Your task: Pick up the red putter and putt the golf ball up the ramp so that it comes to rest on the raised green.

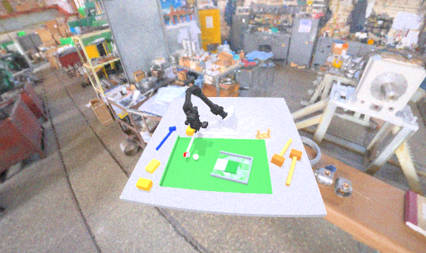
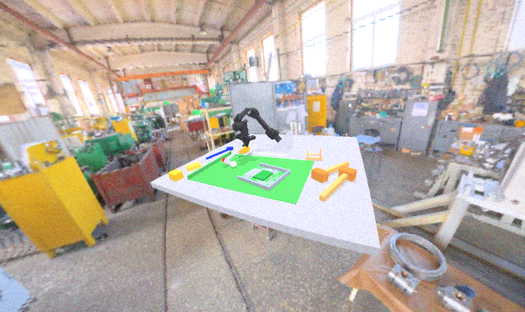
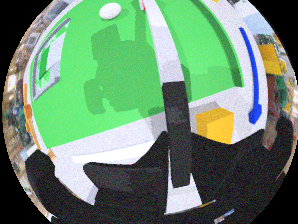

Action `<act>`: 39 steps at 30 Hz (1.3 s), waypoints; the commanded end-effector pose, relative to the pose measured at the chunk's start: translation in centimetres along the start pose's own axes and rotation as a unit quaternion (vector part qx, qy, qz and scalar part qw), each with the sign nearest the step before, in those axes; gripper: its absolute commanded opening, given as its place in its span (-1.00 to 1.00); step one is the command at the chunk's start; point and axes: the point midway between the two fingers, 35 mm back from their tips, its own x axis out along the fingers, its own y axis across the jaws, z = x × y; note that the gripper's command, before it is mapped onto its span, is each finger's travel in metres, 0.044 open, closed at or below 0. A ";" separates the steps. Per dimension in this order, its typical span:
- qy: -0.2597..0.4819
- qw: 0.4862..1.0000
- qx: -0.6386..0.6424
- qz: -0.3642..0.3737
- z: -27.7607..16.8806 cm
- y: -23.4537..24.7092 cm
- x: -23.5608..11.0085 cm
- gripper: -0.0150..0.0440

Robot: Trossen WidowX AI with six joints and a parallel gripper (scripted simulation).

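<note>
One black arm reaches over the back edge of the green mat (image 1: 199, 176) on a white table (image 1: 234, 205), its gripper (image 1: 195, 131) clamped on the pale shaft of the red putter (image 1: 189, 147). The shaft slants down to a red head (image 1: 185, 154) that sits on the mat just beside the single white golf ball (image 1: 195, 157) — whether head and ball touch cannot be told. From the wrist view the putter (image 3: 154, 23) runs straight away from the gripper (image 3: 174, 163), its red tip near the ball (image 3: 109, 10).

One raised green (image 1: 231, 166), framed in grey with a pale ramp (image 1: 220, 164) on the side facing the ball, stands near the middle of the mat, well apart from the ball.

Three yellow blocks lie off the mat: one (image 1: 190, 131) at its back edge under the gripper, two (image 1: 152, 165) (image 1: 144, 184) along the side nearest the ball. One blue putter (image 1: 165, 138) lies beside that same side. Two orange mallets (image 1: 282, 154) (image 1: 292, 165) rest off the opposite side, and one small orange stand (image 1: 263, 133) sits behind the mat's far corner.
</note>
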 end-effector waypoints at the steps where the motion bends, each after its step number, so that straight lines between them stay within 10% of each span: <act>1: -0.005 1.000 0.007 -0.003 0.0 -1.3 -0.1 -0.49; 13: -0.001 1.000 0.004 0.000 0.0 -0.7 0.0 -0.49; 23: -0.004 1.000 0.007 0.001 0.0 12.3 -0.1 -0.49; 39: -0.003 1.000 0.006 0.002 0.1 12.6 -4.0 -0.49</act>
